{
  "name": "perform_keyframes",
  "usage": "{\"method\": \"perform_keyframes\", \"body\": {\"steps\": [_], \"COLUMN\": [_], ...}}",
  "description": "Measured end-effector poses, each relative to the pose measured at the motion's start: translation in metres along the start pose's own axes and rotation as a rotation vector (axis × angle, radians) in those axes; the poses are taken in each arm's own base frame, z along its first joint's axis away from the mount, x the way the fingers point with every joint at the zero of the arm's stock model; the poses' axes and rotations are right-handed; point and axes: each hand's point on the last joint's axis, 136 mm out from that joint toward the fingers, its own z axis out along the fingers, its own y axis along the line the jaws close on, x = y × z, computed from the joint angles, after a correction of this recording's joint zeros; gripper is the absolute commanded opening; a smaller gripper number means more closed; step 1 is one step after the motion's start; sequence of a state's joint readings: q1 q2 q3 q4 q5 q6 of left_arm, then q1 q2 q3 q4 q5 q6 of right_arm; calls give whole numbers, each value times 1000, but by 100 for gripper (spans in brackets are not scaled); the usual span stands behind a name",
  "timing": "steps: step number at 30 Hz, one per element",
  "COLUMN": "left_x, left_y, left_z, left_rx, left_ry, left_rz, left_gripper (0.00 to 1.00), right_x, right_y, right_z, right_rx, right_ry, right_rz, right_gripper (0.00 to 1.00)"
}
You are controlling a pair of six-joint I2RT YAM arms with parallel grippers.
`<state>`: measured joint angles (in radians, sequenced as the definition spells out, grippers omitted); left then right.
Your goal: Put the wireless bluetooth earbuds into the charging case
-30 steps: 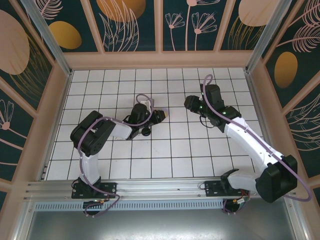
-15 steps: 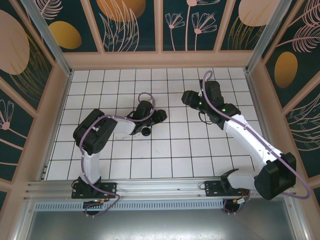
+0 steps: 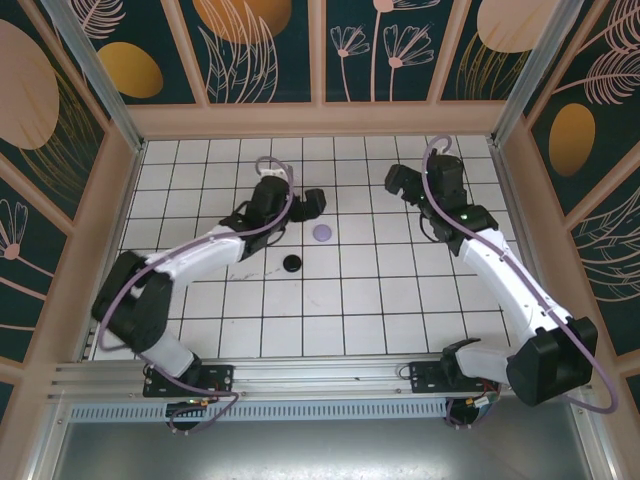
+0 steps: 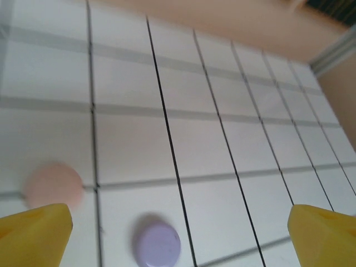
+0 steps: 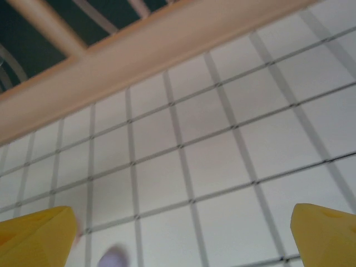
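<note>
Since the earlier moment the left arm has unfolded and now stretches out over the tiled table (image 3: 380, 300). The left gripper (image 3: 310, 203) has gone from beside the black case (image 3: 292, 263) to the far side of the lilac case (image 3: 322, 232), which now lies uncovered. The right gripper (image 3: 393, 180) has drifted a little farther from the lilac case.

The left gripper is just behind the lilac case. In its wrist view the yellow fingertips (image 4: 36, 236) stand wide apart with nothing between them, and the lilac case lies flat on a tile below the gap. A pale pink case (image 4: 53, 184) (much blurred) lies near the lilac case, to its left in that view. The black case lies near the lilac case, on the side toward the arm bases and slightly left. The right gripper is well apart from the lilac case, to its right and farther back. Its fingertips (image 5: 322, 233) are also spread and hold nothing. Where the earbuds lie, I cannot tell.
</note>
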<state>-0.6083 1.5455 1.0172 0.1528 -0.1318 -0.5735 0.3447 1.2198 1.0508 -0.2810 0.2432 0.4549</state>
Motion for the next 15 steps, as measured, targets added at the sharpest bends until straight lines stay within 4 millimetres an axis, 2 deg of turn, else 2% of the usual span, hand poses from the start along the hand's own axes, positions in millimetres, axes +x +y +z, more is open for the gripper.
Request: {"method": "perform_keyframes", "body": {"steps": [3, 6, 10, 12, 15], "left_x": [-48, -68, -67, -61, -46], "left_y": [15, 57, 133, 160, 189], "left_z": [-47, -94, -135, -145, -150], "left_rx": [-54, -146, -349, -433, -507], "left_ry": [-196, -361, -469, -483, -482], "left_rz": [102, 188, 266, 295, 316], "left_gripper": [99, 99, 99, 99, 99], "right_x": [5, 31, 50, 59, 71], "right_y": [-42, -85, -128, -143, -158], "right_z": [14, 31, 54, 60, 66], "right_rx": [134, 259, 373, 400, 415], "right_ry": [-105, -115, -129, -141, -162], "right_rz": [-54, -125, -185, -215, -246], "right_gripper": [99, 99, 99, 99, 99]}}
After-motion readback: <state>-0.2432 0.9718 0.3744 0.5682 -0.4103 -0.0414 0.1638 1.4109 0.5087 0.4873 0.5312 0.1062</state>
